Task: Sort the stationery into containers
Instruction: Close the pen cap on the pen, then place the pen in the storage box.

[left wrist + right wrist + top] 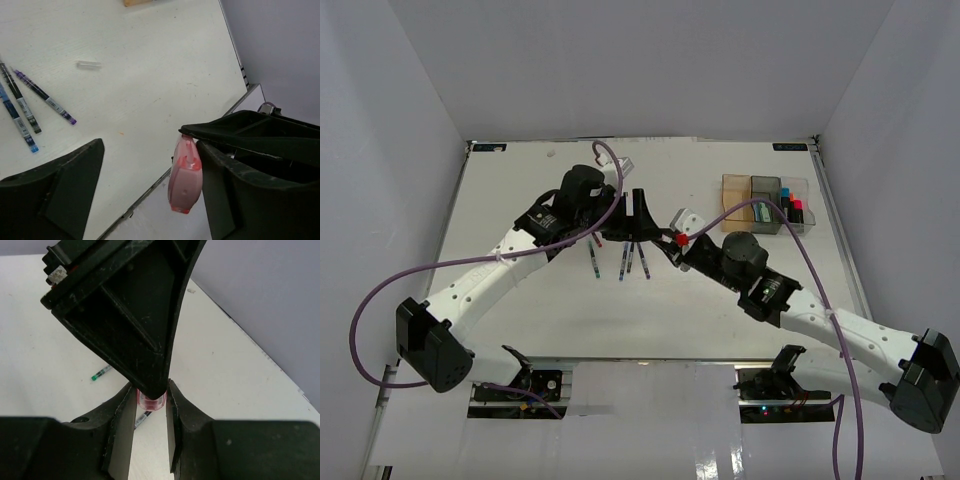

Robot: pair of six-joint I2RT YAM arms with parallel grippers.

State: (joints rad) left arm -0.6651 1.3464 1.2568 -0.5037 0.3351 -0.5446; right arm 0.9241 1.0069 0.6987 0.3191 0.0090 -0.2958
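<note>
A short pink marker [150, 401] with a translucent cap is pinched between the fingers of my right gripper [150, 392], which is shut on it. In the left wrist view the same pink marker [185, 175] hangs beside my left gripper's right finger [250, 200]. My left gripper [149, 150] stands open around it, its jaws wide apart. Overhead, the two grippers meet above mid-table, left gripper [640, 215] beside right gripper [678, 243]. Several thin dark pens [623, 262] lie on the table below them. The containers [765, 190] sit in a row at the back right.
The clear bin [797, 208] holds highlighters with bright caps, and the amber bin [736, 190] is the leftmost of the row. A blue pen [20, 125] and a purple pen [45, 97] lie side by side. A small clear cap [89, 64] lies apart. A green-tipped pen [102, 372] lies further off.
</note>
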